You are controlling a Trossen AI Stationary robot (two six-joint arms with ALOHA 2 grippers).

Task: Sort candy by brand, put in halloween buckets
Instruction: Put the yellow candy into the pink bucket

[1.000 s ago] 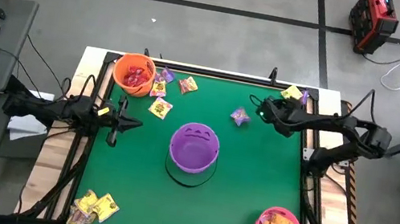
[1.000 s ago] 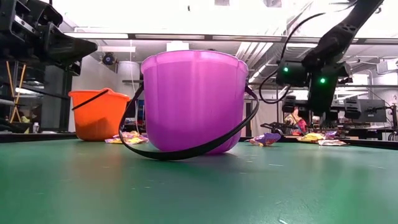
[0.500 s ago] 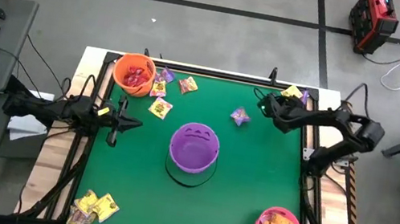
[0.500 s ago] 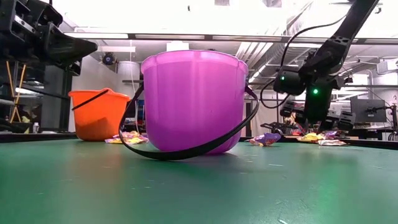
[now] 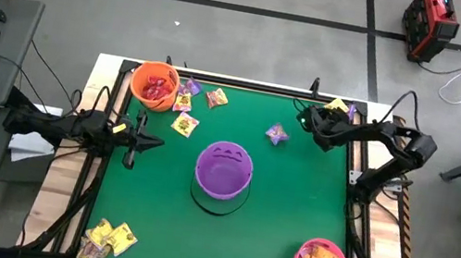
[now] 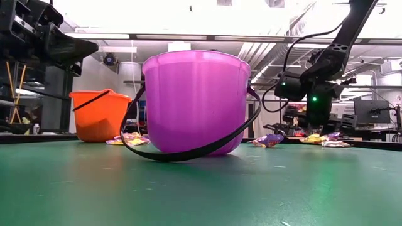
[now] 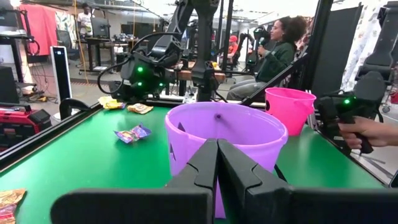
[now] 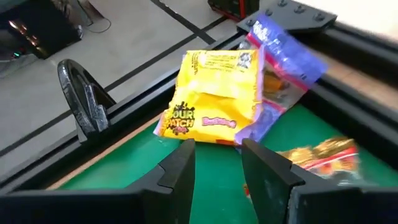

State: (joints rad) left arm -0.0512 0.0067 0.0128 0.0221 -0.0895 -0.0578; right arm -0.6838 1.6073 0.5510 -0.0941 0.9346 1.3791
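Green desk (image 5: 282, 213) felt carries three buckets, and the right gripper (image 8: 217, 158), its jaws partly open and empty, is held just before a yellow packet (image 8: 211, 96) at the far right corner. Judged from this, a pick is being approached; next the jaws must be lowered around the packet and closed, while the left gripper (image 7: 216, 163) is kept closed near the purple bucket (image 5: 224, 169).

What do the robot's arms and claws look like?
Both arms are dark, thin and jointed, with black cables looping along them. The left gripper ends in two flat, wedge-shaped black fingers. The right gripper has matching black fingers, and small green lights glow on its wrist.
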